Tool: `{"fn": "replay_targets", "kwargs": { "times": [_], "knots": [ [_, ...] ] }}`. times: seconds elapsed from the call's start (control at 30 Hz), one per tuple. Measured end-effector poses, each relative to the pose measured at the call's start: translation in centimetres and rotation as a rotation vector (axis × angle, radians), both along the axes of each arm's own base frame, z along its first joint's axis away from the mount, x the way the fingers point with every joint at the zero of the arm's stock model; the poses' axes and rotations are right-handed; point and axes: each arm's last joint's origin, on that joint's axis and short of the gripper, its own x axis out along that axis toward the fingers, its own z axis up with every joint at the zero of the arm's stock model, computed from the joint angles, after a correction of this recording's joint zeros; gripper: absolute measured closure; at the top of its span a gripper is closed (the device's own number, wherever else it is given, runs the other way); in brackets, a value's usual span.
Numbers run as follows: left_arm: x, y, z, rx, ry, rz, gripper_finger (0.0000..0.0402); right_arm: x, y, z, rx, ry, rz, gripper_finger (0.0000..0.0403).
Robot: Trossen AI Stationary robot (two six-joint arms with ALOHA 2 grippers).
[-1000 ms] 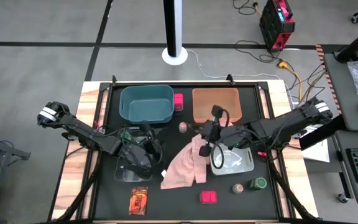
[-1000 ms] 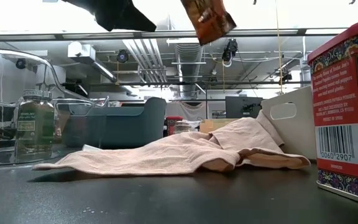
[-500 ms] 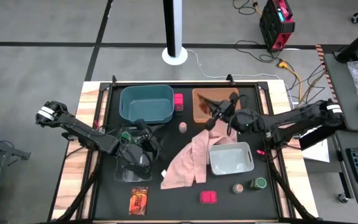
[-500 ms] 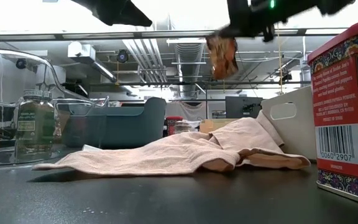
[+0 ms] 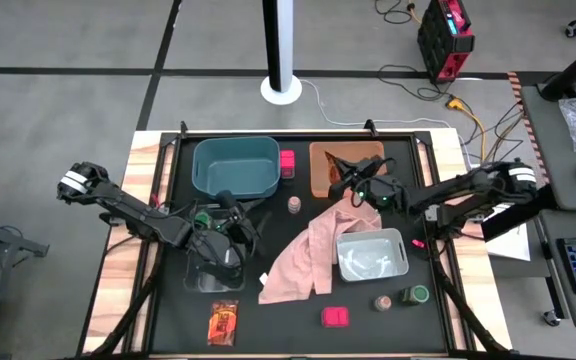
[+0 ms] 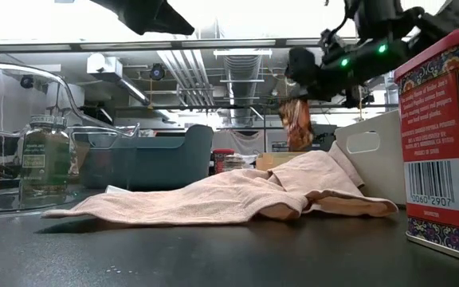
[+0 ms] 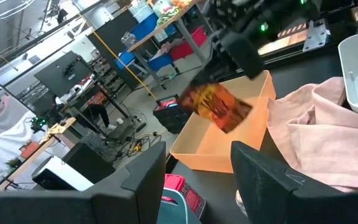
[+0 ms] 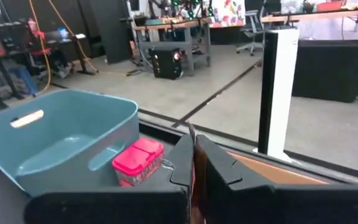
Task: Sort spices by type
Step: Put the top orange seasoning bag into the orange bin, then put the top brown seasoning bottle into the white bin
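My right gripper (image 5: 351, 183) is shut on a flat brown and orange-red packet (image 6: 297, 123) above the orange bin (image 5: 326, 172); the left wrist view shows the packet (image 7: 219, 107) hanging over that bin (image 7: 219, 155). My left gripper (image 7: 201, 183) waits open over the clear bin (image 5: 211, 278), where a green-lidded jar (image 6: 45, 159) stands. On the table are an orange-red packet (image 5: 224, 322), a pink box (image 5: 335, 317), two jars (image 5: 381, 302) (image 5: 415, 295), and a pinkish-topped jar (image 5: 294, 205). Another pink box (image 5: 287, 162) stands between the teal and orange bins. My right gripper pinches the packet by its upper edge (image 8: 193, 149) between its two fingers, coming from the table's right and slanting down. The packet is lifted clear and hangs tilted below the fingers, its lower end (image 6: 299, 142) over the orange bin.
The teal bin (image 5: 234, 167) stands at the far left, the grey bin (image 5: 371, 255) right of centre. A large pink cloth (image 5: 303, 255) lies crumpled mid-table, against the grey bin. A red tin (image 6: 445, 143) fills the low view's right side.
My right gripper has carried the packet from above the cloth and the grey bin toward the table's far edge and now stands over the orange bin. The packet stays hanging from the shut fingers.
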Motion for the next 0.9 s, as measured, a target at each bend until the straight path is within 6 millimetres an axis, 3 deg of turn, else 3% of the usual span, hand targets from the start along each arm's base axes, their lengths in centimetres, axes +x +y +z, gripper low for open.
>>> {"fn": "replay_targets", "kwargs": {
  "times": [0.37, 0.9],
  "knots": [
    [0.0, 0.0, 0.0, 0.009, 0.009, -0.001, 0.0235, 2.6, -1.3, -2.0, -0.031, 0.008, -0.032, 0.0394],
    [-0.3, 0.2, -0.6, 0.017, 0.035, 0.046, 0.0235, 2.4, -0.8, 0.1, -0.046, -0.001, 0.044, 0.0394]
  ]
}}
